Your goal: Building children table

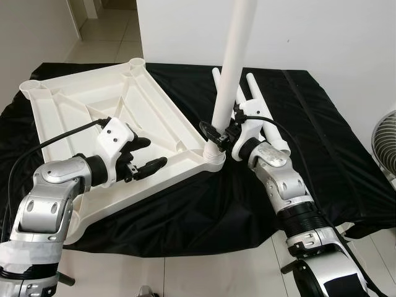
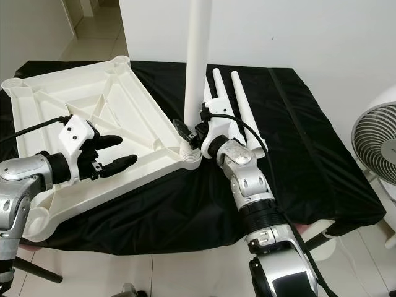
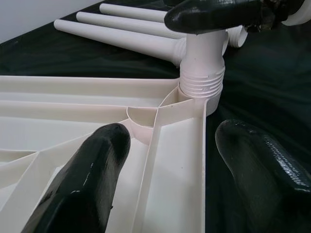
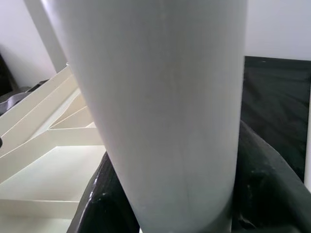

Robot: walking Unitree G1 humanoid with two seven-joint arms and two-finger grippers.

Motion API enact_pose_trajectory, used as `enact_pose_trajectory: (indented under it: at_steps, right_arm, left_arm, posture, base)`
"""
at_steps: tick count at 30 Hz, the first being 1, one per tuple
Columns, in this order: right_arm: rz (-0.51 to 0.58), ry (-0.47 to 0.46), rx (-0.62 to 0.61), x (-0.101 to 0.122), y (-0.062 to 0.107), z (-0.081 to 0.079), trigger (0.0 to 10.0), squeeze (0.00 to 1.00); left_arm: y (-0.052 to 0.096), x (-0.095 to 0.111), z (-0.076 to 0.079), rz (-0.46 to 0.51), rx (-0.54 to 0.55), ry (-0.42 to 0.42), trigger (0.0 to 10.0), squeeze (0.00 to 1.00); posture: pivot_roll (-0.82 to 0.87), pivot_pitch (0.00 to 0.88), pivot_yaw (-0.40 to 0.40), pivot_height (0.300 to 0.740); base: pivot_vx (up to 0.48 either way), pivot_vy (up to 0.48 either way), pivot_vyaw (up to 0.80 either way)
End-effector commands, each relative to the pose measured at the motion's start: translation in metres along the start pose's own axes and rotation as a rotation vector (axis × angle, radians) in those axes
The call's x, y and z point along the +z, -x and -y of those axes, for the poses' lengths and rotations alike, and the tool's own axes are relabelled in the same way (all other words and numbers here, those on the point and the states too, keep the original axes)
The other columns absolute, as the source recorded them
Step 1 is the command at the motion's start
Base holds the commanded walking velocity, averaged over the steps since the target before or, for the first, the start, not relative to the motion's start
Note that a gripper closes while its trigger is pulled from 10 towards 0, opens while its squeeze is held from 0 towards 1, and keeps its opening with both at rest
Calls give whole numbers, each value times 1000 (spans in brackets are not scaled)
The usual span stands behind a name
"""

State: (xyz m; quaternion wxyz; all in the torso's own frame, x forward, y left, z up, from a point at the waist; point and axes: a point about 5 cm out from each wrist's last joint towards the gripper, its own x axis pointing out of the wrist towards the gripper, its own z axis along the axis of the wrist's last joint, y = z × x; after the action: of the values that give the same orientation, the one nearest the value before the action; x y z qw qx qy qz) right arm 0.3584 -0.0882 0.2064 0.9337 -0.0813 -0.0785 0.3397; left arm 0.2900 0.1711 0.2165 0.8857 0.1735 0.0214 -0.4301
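Note:
A white plastic tabletop lies upside down on a black cloth, ribs up. One white table leg stands upright in the right-hand corner socket. My right gripper is shut on that leg just above its threaded base; the leg's smooth shaft sits between the black fingers. My left gripper is open over the tabletop's near edge, one finger inside the rim wall and one finger outside it. Three spare legs lie on the cloth behind the right gripper.
The black cloth covers a low platform with tiled floor around it. A white wall stands behind. A fan stands at the far right. Empty sockets sit at the tabletop's other corners.

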Motion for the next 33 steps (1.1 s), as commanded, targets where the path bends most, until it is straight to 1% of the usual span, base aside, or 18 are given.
enact_pose_trajectory:
  at_steps: [1, 6, 11, 16, 25, 26, 28, 31, 33]
  right_arm:
    - [-116, -21, 37, -26, 4, -5, 10000, 0]
    - [-164, -24, 67, -33, 5, -6, 10000, 0]
    - [-181, -3, 15, -35, 7, 2, 10000, 0]
    - [-175, -18, -33, -37, 9, 7, 10000, 0]
    - [-176, -43, -17, -41, 9, 6, 10000, 0]
    - [-198, -66, 1, -45, 11, 5, 10000, 0]
    - [-209, -75, 11, -48, 13, 4, 10000, 0]
    - [-232, -79, 2, -52, 15, 5, 10000, 0]
    - [-239, -63, -10, -53, 16, 7, 10000, 0]
  left_arm:
    - [4, -3, -7, -21, 139, 5, 10000, 0]
    - [5, -3, -8, -24, 140, 7, 10000, 0]
    - [5, -3, -8, -28, 142, 9, 10000, 0]
    - [6, -3, -7, -31, 140, 14, 10000, 0]
    - [7, -4, -6, -39, 134, 17, 10000, 0]
    - [7, -4, -6, -42, 134, 18, 10000, 0]
    - [7, -4, -6, -44, 134, 18, 10000, 0]
    - [7, -3, -6, -46, 132, 19, 10000, 0]
    - [7, -3, -6, -47, 131, 19, 10000, 0]
  posture:
    - [41, 79, -3, 740]
    - [42, 90, 4, 740]
    - [47, 97, 3, 740]
    - [46, 101, 8, 740]
    - [49, 108, 13, 740]
    - [49, 108, 13, 740]
    - [49, 108, 13, 740]
    - [56, 111, 17, 740]
    - [56, 111, 17, 740]
  base:
    - [0, 0, 0]
    - [0, 0, 0]
    - [0, 0, 0]
    - [0, 0, 0]
    - [0, 0, 0]
    - [0, 0, 0]
    - [0, 0, 0]
    - [0, 0, 0]
    - [0, 0, 0]
